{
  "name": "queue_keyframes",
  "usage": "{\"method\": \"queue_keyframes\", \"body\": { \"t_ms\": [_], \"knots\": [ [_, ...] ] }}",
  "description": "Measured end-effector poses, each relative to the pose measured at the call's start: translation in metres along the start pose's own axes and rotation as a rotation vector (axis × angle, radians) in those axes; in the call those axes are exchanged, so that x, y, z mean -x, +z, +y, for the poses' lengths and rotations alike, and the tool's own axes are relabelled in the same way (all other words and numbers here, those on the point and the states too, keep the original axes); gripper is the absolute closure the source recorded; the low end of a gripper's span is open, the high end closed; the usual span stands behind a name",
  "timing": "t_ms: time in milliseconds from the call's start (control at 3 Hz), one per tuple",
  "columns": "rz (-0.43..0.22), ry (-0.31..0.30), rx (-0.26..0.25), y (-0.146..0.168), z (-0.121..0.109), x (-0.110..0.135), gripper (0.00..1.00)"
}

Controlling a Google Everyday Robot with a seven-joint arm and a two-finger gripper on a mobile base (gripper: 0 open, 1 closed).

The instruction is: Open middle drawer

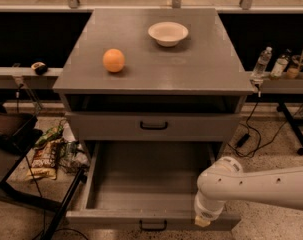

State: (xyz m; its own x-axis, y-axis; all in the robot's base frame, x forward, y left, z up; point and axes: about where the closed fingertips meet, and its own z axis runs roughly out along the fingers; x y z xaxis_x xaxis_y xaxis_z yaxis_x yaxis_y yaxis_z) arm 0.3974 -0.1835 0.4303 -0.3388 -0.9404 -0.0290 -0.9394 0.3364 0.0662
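Note:
The middle drawer [151, 218] stands pulled far out from the grey cabinet [151, 79], showing its deep plain grey inside. Its short black loop handle [153, 227] is at the bottom edge of the view. My white arm [261, 184] reaches in from the right. My gripper [203, 220] points down at the right part of the drawer's front edge and is mostly hidden by the wrist. The narrower drawer front [153, 125] above is closed. The drawer below is hidden.
An orange [113, 60] and a white bowl [168, 33] sit on the cabinet top. Snack bags [48, 154] and a black stand leg [66, 204] lie on the floor at the left. Bottles [278, 64] stand on a rail at the right, with cables [251, 134] below.

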Motion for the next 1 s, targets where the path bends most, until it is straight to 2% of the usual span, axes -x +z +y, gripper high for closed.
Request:
{"method": "queue_keyframes", "body": {
  "t_ms": [333,667,1000],
  "knots": [
    [0.000,0.000,0.000,-0.003,0.000,0.001,1.00],
    [0.010,0.015,0.043,0.002,0.022,-0.010,1.00],
    [0.010,0.015,0.043,0.000,0.022,-0.010,1.00]
  ]
}}
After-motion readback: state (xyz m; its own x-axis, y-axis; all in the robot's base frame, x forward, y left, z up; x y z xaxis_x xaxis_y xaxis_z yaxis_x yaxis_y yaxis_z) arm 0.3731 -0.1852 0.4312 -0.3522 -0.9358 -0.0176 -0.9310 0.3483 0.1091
